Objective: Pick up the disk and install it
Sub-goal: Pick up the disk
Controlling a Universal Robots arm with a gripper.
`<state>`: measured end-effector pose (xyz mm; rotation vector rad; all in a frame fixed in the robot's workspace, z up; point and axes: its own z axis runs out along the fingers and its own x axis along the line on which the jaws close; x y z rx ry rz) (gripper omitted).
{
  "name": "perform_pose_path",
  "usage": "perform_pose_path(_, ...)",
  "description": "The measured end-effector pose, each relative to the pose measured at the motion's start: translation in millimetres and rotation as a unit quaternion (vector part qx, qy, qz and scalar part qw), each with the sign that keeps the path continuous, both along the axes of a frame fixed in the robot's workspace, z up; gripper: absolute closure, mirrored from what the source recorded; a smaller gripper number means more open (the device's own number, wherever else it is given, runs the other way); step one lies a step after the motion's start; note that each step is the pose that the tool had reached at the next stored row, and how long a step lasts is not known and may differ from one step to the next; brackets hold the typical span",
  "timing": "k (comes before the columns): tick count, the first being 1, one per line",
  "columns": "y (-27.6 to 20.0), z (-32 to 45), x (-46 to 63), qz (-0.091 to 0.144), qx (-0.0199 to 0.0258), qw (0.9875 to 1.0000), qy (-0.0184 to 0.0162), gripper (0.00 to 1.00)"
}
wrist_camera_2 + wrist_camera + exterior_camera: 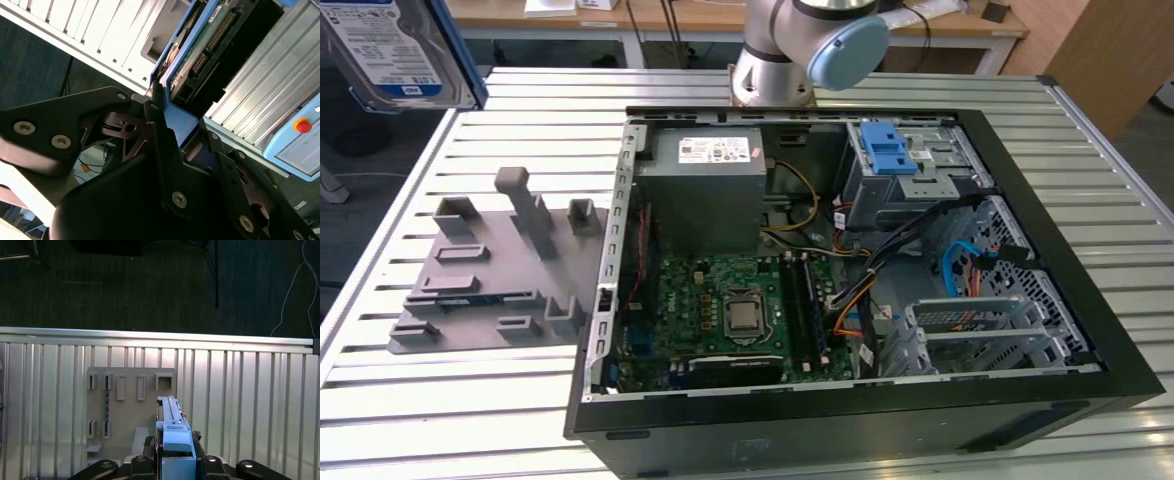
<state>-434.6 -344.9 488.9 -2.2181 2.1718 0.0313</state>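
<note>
The disk (pixel 394 50), silver with a blue-and-white label and a blue frame, hangs high above the table's far corner at the exterior view's left. In the first wrist view I see the disk (pixel 172 432) edge-on, its blue frame clamped between my gripper's (pixel 175 462) dark fingers (pixel 137 462). The second wrist view shows the disk's (pixel 200 50) circuit board side, with my gripper (pixel 182 135) shut on its blue frame. Below the disk lies the grey slotted fixture (pixel 130 410).
An open computer case (pixel 1067 390) takes up the middle and right of the slatted table (pixel 494 410). Inside are a grey power supply (pixel 707 180), a motherboard (pixel 720 310) and a silver drive cage with a blue latch (pixel 901 160). The grey fixture (pixel 494 270) lies left of the case.
</note>
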Motion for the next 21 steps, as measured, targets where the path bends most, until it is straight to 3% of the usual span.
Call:
perform_pose_path(5,-1.3,0.0,7.9,0.0,0.0,1.0,0.0014,0.64)
perform_pose_path(14,-16.1,0.0,10.7,-0.001,0.0,1.0,0.0025,0.64)
perform_pose_path(21,-19.4,0.0,26.3,-0.001,0.0,1.0,0.0071,0.64)
